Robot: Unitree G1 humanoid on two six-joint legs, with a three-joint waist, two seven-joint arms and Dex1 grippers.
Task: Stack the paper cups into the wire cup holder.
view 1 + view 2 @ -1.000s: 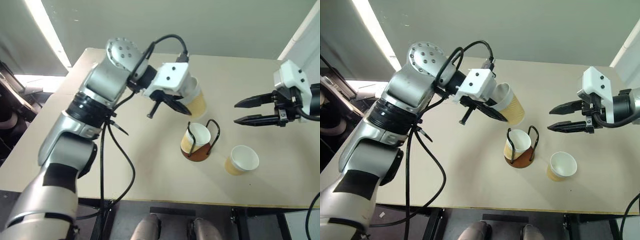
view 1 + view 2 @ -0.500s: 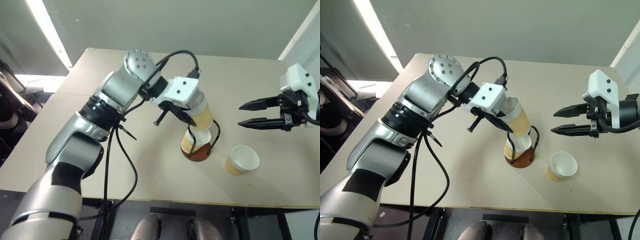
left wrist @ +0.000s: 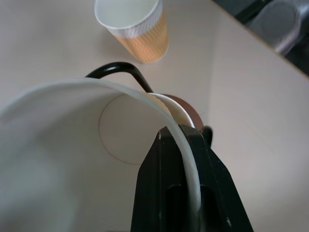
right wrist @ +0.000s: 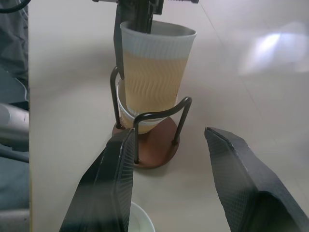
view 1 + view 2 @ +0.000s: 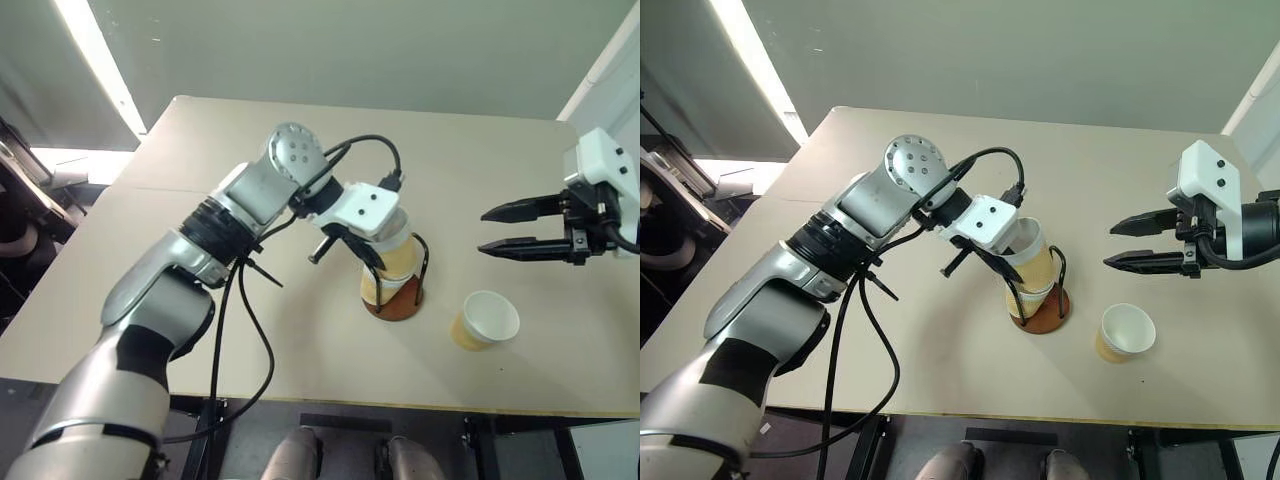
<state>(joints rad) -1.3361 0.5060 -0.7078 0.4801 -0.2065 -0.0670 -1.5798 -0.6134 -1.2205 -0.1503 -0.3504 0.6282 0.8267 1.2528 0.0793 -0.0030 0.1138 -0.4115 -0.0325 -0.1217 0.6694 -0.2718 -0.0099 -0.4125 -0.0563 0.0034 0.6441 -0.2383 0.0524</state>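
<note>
Carried down and rightward by the left gripper (image 5: 1012, 262) since a second back: the held cup (image 4: 157, 67), then in the air beyond the holder, now sunk partway into the cup (image 4: 126, 112) already seated in the wire holder (image 4: 159, 145). Clamped on the rim, that gripper, one finger (image 3: 169, 193) inside the wall and the other outside. Not fully nested yet, by the look of the right wrist view; upper cup rode high and a touch tilted between the two wire loops. Stayed put at the right, the right gripper (image 5: 498, 230), jaws apart and holding nothing. Stood untouched on the table (image 5: 300, 360), the third cup (image 5: 484, 320), near and right of the holder, below the right gripper.

Light, thin paper here, probably easy to crush and quick to tip, so best pinched gently at the stiff rolled rim. Likely to wedge if pushed in crooked; holder itself light enough to slide.
</note>
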